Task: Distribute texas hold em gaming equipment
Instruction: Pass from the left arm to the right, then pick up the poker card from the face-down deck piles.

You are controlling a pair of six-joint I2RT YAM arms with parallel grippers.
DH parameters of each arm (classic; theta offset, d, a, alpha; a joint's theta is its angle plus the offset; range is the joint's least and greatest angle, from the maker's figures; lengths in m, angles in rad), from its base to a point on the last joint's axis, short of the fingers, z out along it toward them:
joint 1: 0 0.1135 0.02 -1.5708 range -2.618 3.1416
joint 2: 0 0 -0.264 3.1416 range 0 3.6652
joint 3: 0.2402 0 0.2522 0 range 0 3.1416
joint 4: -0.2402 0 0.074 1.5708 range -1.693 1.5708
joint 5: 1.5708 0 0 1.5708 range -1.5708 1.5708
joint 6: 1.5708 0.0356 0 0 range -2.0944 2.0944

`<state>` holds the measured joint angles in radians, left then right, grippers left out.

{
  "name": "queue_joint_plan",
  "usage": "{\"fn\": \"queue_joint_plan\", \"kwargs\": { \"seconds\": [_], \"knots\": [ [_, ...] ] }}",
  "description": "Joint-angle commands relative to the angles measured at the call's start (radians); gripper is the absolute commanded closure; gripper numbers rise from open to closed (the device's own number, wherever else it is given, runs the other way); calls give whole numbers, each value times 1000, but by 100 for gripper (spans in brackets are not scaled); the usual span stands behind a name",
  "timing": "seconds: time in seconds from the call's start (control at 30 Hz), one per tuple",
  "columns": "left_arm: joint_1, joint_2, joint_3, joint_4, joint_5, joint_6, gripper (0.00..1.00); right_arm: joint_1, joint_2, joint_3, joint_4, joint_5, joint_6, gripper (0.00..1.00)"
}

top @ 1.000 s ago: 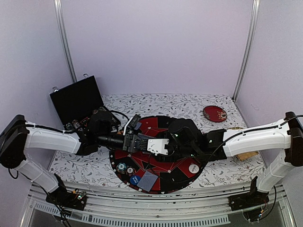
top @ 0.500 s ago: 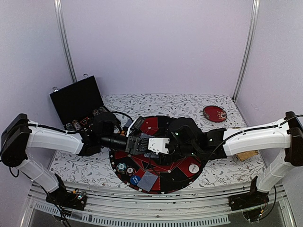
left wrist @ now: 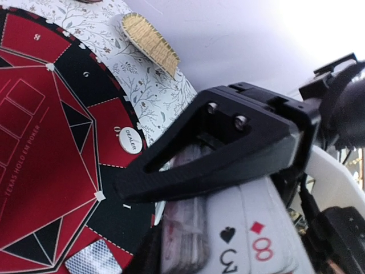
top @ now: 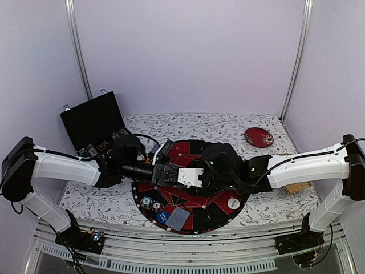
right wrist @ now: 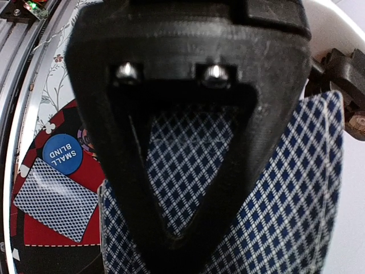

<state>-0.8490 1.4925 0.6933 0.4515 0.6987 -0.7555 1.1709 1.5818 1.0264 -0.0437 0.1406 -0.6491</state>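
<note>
so the stack of cards (left wrist: pixel 188 234) is sitting over the middle of the round poker mat (top: pixel 182 151), right where the two pincers are meeting. The left wrist view is showing the stack edge-on, with two faces fanning off it, a three of spades and an eight of diamonds; the right wrist view is showing blue-checked backs.

The left pincer (top: pixel 171 172) is reaching in from the left with one black finger (left wrist: pixel 228 154) lying across the top of the stack; its other finger is mostly hidden, so I honestly can't tell if it's clamping the cards or just resting on them. The right pincer (top: pixel 183 176) is reaching in from the right; its finger (right wrist: pixel 188 142) is blocking most of its own view in front of the card backs, so I can't tell there either.

One loose card (top: pixel 178 218) is lying face down at the near edge of the poker mat; a blue button (right wrist: pixel 63 154) reading SMALL BLIND is sitting just beside it; a couple of chips (top: pixel 147 201) are lying a bit further left; a white DEALER button (left wrist: pixel 130 141) is sitting on the near-right part, well apart from the loose card.

Further out, a straw mat (left wrist: pixel 150 43) is lying on the flowery table (top: pixel 228 123) off the right side; a red plate (top: pixel 259 137) is sitting near the far right corner; a black case (top: pixel 94 121) is standing open at the far left.
</note>
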Motion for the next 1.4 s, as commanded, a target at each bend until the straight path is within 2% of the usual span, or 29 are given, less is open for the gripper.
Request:
{"fn": "queue_joint_plan", "kwargs": {
  "seconds": [0.0, 0.1, 0.27, 0.4, 0.53, 0.7, 0.87, 1.13, 1.37],
  "knots": [
    [-16, -33, 37, -44, 25, 55, 70, -18, 3, 21, -4, 14, 33, 47],
    [-15, -49, 51, -90, 0, 83, 57, -21, 4, 22, -7, 0, 46, 47],
    [-7, -83, 50, -134, -28, 114, 46, -28, -4, 20, -7, -41, 73, 47],
    [-5, -101, 55, -160, -56, 131, 42, -32, -8, 21, -14, -77, 88, 47],
    [1, -122, 81, -258, -113, 188, 40, -41, -11, 19, -24, -110, 109, 47],
    [4, -161, 101, -374, -210, 235, 42, -47, -11, 16, -24, -123, 124, 47],
    [3, -183, 103, -428, -284, 256, 63, -50, -14, 16, -23, -125, 127, 47],
    [4, -190, 120, -479, -331, 285, 64, -53, -9, 22, -36, -128, 124, 47],
    [-4, -182, 129, -442, -289, 283, 58, -53, 2, 34, -35, -136, 124, 47]
  ]
}}
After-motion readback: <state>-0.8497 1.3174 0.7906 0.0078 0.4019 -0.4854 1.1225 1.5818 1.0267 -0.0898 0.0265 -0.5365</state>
